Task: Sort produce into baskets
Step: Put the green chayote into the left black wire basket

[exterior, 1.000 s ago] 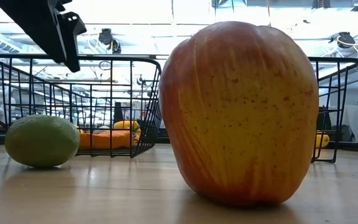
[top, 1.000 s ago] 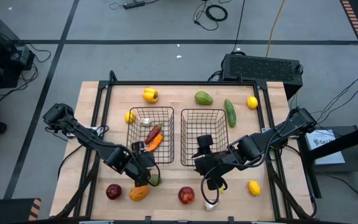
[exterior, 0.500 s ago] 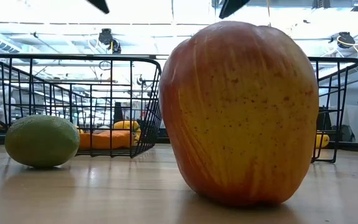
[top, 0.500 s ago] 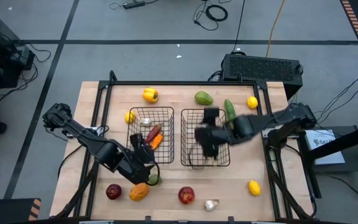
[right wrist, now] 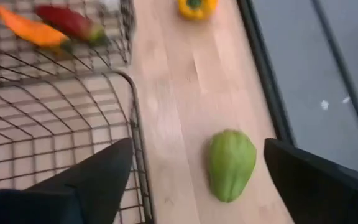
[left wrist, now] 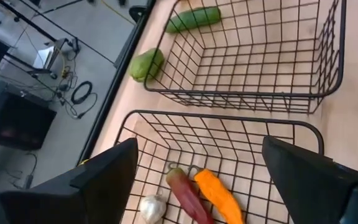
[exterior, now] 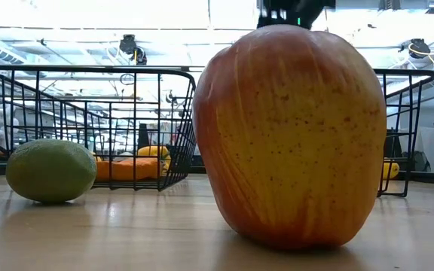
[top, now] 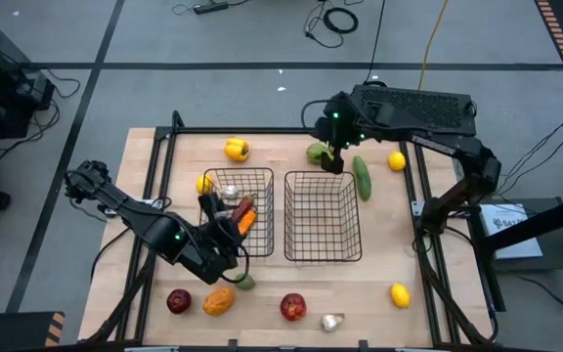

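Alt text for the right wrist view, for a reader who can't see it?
The right claw, open, hovers over a green pepper lying on the wooden table just outside an empty wire basket. Farther off sit a yellow pepper and a second basket holding an orange pepper and a red pepper.

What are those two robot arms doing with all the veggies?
They are sorting produce into two wire baskets. The right gripper is open and hovering over a green pepper at the far edge of the table, just beyond the right basket, which looks empty. The left gripper is open above the left basket, which holds a red pepper, an orange pepper and a garlic bulb. Other pieces lie scattered around the table.
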You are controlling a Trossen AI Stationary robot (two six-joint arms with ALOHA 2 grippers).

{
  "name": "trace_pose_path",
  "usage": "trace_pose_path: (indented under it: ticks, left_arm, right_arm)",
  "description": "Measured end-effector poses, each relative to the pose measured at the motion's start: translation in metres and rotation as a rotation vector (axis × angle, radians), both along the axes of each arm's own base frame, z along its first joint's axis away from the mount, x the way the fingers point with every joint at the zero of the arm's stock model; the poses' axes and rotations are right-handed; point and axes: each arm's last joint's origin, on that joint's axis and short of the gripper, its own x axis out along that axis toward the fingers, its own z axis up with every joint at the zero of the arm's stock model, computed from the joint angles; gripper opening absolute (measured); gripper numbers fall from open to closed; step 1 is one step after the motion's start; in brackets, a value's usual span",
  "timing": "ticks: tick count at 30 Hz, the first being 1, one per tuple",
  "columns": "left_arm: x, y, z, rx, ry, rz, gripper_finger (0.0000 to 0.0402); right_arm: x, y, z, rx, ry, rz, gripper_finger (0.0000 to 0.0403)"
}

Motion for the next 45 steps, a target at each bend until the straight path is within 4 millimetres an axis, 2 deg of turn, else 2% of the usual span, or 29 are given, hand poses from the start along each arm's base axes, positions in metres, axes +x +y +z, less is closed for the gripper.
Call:
trace_pose_path:
  ticks: [3, 6, 11, 17, 25, 31, 35, 38, 41, 45]
  left_arm:
    - [-0.003, 0.002, 0.004, 0.008, -0.017, 0.008, 0.0350]
    - [-0.004, 0.005, 0.004, 0.031, -0.005, 0.007, 0.0350]
    - [0.000, 0.013, 0.005, 0.089, 0.015, 0.010, 0.0350]
    - [0.006, 0.028, 0.005, 0.110, 0.035, 0.048, 0.0350]
    - [0.012, 0.043, 0.005, 0.118, 0.050, 0.092, 0.0350]
    - [0.013, 0.045, 0.005, 0.106, 0.051, 0.099, 0.0350]
    - [0.013, 0.045, 0.005, 0.106, 0.052, 0.098, 0.0350]
    - [0.013, 0.045, 0.005, 0.107, 0.053, 0.098, 0.0350]
    - [0.013, 0.045, 0.005, 0.108, 0.055, 0.096, 0.0350]
    - [0.013, 0.045, 0.005, 0.109, 0.056, 0.096, 0.0350]
  right_arm:
    - [-0.007, -0.017, -0.027, 0.013, 0.012, -0.049, 0.0381]
    - [-0.011, -0.019, -0.055, 0.027, 0.050, -0.051, 0.0397]
    - [-0.016, -0.020, -0.090, 0.030, 0.055, -0.055, 0.0399]
    - [-0.032, -0.029, -0.122, 0.023, 0.068, -0.092, 0.0400]
    - [-0.037, -0.042, -0.126, 0.087, -0.055, -0.102, 0.0400]
    - [-0.030, -0.047, -0.106, 0.158, -0.157, -0.091, 0.0400]
    - [-0.028, -0.053, -0.095, 0.073, -0.150, -0.136, 0.0400]
    - [-0.034, -0.062, -0.094, 0.032, -0.141, -0.192, 0.0400]
    - [-0.039, -0.072, -0.098, 0.077, -0.155, -0.282, 0.0397]
    - [-0.036, -0.072, -0.113, 0.116, -0.092, -0.285, 0.0397]
